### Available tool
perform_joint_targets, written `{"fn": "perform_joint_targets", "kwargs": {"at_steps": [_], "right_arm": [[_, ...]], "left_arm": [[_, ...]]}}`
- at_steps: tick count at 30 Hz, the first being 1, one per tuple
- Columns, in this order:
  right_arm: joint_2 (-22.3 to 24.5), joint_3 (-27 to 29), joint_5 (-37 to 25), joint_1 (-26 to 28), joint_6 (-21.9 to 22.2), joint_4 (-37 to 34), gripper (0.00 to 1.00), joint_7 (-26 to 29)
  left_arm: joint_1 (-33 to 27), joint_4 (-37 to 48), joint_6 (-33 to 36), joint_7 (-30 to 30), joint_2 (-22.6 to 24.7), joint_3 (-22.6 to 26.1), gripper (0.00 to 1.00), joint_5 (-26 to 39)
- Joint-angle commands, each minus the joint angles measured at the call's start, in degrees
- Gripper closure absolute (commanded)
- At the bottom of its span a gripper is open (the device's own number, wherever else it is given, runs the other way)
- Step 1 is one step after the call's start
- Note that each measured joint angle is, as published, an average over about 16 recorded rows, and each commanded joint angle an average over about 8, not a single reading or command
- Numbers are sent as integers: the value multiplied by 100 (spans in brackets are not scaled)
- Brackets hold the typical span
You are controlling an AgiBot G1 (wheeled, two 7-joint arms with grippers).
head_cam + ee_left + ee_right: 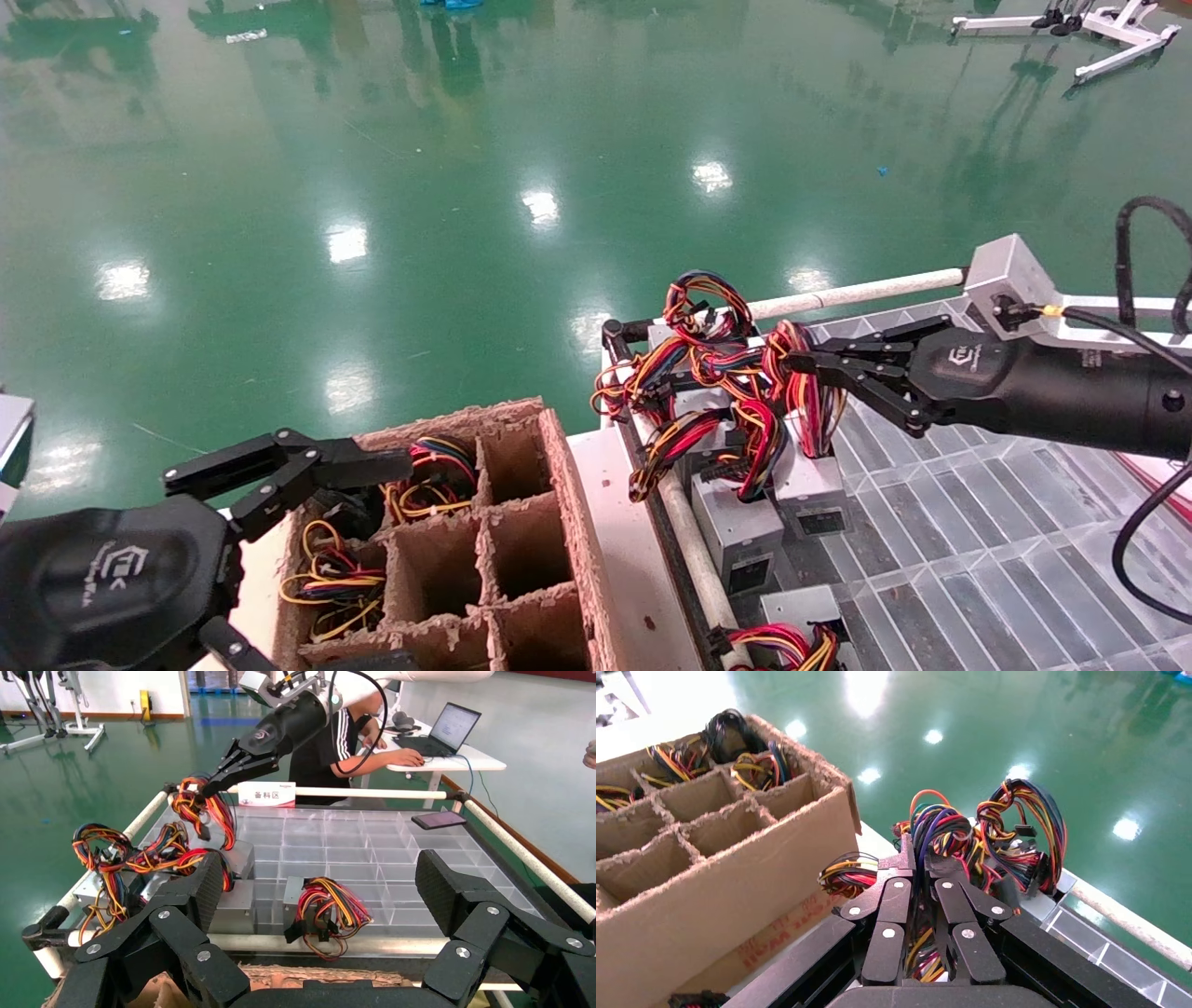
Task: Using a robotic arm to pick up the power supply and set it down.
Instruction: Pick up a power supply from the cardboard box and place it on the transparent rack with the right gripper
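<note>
My right gripper [797, 364] is shut on the red, yellow and black wire bundle [803, 399] of a power supply [808, 485]. That grey box stands on end on the clear tray, just below the fingers. The right wrist view shows the jaws [918, 859] pinched together with wires [933, 827] between them. From the left wrist view the same gripper [204, 792] holds the wire loop [207, 809] above the box [237, 858]. My left gripper [320, 881] is open and empty, parked over the cardboard box, one finger [307, 464] reaching across it.
A divided cardboard box [562, 485] holds wire bundles in its left cells. Several more power supplies [740, 536] with tangled wires crowd the clear grid tray [978, 559], framed by white rails [857, 294]. A person [337, 741] works at a laptop [450, 727] behind.
</note>
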Motion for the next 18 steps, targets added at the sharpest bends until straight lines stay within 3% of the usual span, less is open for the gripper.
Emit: {"fn": "perform_joint_targets", "kwargs": {"at_steps": [1, 18], "right_arm": [[28, 37, 56, -36, -29, -8, 100, 12], [-67, 709, 1027, -848, -3, -212, 100, 303]], "left_arm": [[0, 0, 0, 0, 0, 0, 9, 0], [0, 0, 0, 0, 0, 0, 8, 0]]}}
